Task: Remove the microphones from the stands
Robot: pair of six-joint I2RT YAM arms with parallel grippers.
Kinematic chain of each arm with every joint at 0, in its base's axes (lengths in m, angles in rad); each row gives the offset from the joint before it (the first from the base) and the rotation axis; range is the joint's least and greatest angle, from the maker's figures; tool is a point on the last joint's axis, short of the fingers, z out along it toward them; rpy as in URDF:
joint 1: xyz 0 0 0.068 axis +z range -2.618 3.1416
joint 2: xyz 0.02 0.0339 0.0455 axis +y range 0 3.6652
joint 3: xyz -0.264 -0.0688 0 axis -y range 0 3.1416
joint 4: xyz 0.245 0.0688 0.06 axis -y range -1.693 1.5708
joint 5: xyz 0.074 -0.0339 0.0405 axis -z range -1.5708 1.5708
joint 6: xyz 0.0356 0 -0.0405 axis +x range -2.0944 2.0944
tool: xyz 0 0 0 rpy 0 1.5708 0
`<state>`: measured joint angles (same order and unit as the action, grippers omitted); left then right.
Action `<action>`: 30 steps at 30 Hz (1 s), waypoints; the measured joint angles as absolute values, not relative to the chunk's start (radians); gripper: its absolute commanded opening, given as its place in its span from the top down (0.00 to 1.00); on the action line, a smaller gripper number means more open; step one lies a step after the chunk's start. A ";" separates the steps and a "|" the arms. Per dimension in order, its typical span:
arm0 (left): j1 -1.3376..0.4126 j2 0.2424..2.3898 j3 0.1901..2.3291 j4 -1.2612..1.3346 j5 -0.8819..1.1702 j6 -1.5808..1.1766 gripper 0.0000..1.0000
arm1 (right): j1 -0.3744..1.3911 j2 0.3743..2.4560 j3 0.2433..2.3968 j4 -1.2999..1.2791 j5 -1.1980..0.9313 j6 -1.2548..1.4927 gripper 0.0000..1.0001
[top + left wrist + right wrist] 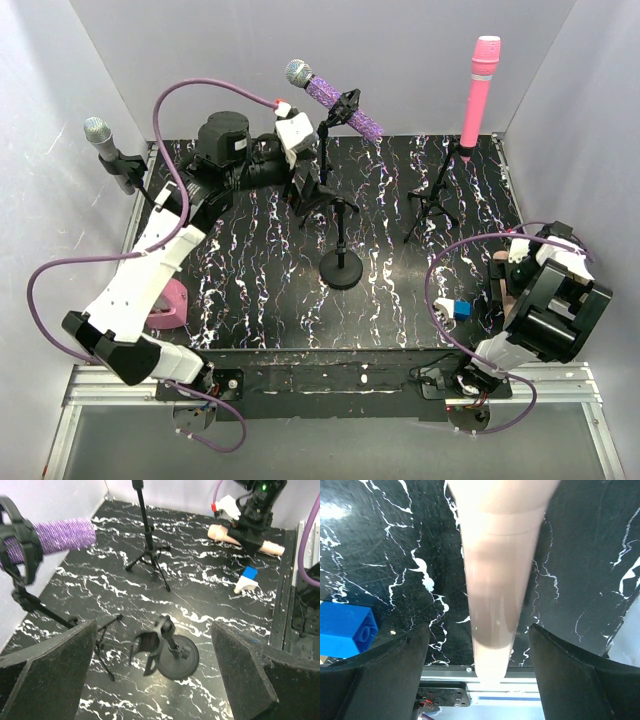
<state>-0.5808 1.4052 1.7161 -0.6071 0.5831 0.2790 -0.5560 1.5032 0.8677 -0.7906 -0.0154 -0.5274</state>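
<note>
- Left arm (150,270): flat-sided white link shells alternate with black joint housings.
- Right arm (558,312): same scheme, with a bulky black block housing and white shells on either side.
- Left cable (210,83): purple, round-section, running loose along the left arm in wide loops.
- Right cable (428,290): identical purple type, looped beside the right arm.
- Left hand (152,640): two broad wedge-shaped fingers (50,675), matte black with a grainy surface.
- Right hand (479,635): fingers (375,675) of the same dark matte finish.
- Green indicator light (263,486): lit on the right arm's black housing.
- Bases (195,390): black, with thin dark wiring at each.
</note>
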 measured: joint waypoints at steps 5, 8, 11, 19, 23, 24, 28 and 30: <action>-0.581 1.345 1.620 -0.643 0.580 0.292 0.02 | -0.558 1.464 0.931 -0.836 -0.060 -0.516 0.12; -0.581 1.332 1.611 -0.675 0.583 0.337 0.02 | -0.560 1.365 0.982 -0.875 -0.113 -0.506 0.12; -0.581 1.348 1.620 -0.702 0.599 0.390 0.02 | -0.561 1.225 1.019 -0.912 -0.196 -0.503 0.14; -0.581 1.539 1.734 -0.801 0.669 0.589 0.14 | -0.374 0.927 1.023 -1.069 -0.419 -0.612 0.16; -0.581 1.660 1.839 -0.888 0.690 0.688 0.29 | -0.189 0.802 1.022 -1.126 -0.497 -0.672 0.18; -0.581 1.686 1.863 -0.916 0.693 0.714 0.32 | -0.152 0.782 1.022 -1.132 -0.509 -0.675 0.18; -0.581 1.758 1.941 -1.023 0.696 0.804 0.49 | -0.045 0.777 1.043 -1.134 -0.529 -0.640 0.18; -0.581 1.773 1.966 -1.069 0.697 0.833 0.63 | 0.008 0.812 1.077 -1.124 -0.528 -0.600 0.18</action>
